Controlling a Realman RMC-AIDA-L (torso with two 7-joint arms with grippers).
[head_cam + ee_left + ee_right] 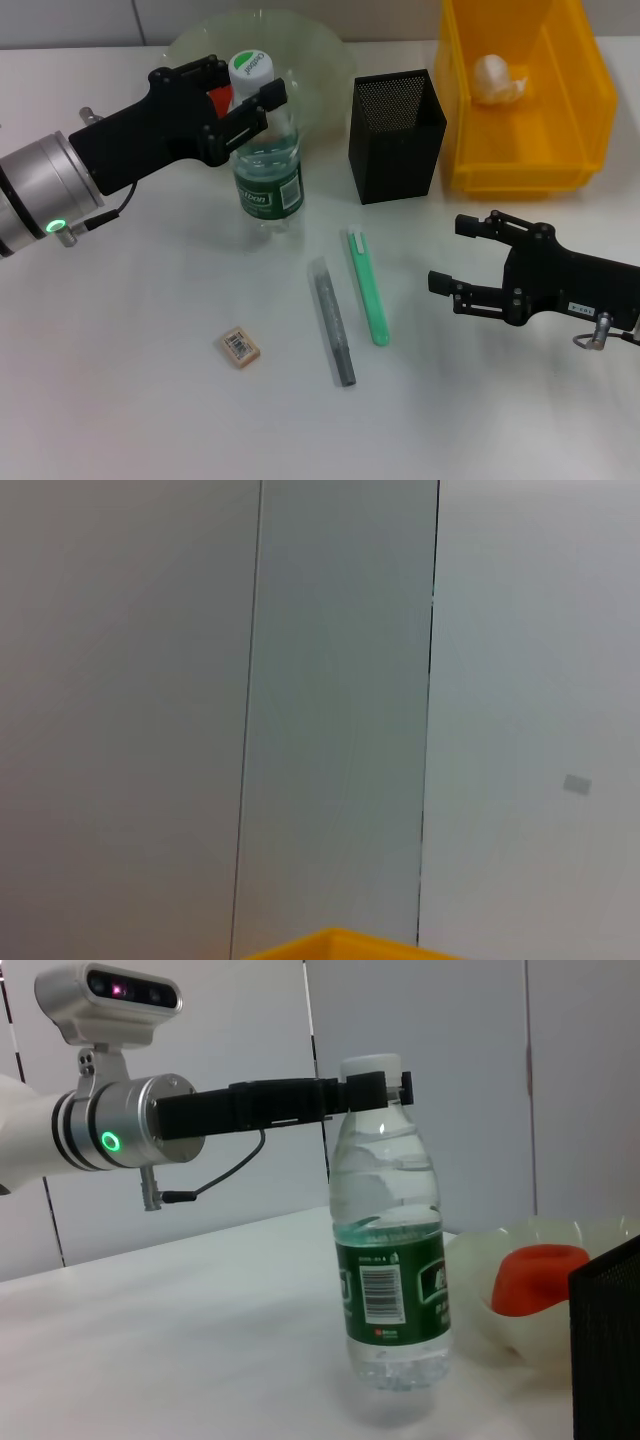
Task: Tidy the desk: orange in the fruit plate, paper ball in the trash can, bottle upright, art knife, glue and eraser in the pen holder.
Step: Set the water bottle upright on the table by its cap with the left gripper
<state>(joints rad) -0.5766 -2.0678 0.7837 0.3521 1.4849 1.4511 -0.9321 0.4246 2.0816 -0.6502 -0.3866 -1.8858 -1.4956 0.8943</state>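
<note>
Clear plastic bottle (266, 160) stands upright on the counter (130, 400), neck between the left gripper's (243, 97) closed fingers, while the open right gripper (462, 256) is nearer the lying green art knife (368, 287)

The left arm ends in a silver ribbed cylindrical wrist carrying a glowing green ring light, from which a thin black cable loops out. Past it sits a matte black, blocky left gripper (232, 92) with long angular fingers. A pale grey camera pod with a dark lens strip is mounted on a bracket at 12 o'clock of that wrist. The right gripper (466, 255) is the same black build, bearing a small white label and a metal ring fitting at its rear.
</note>
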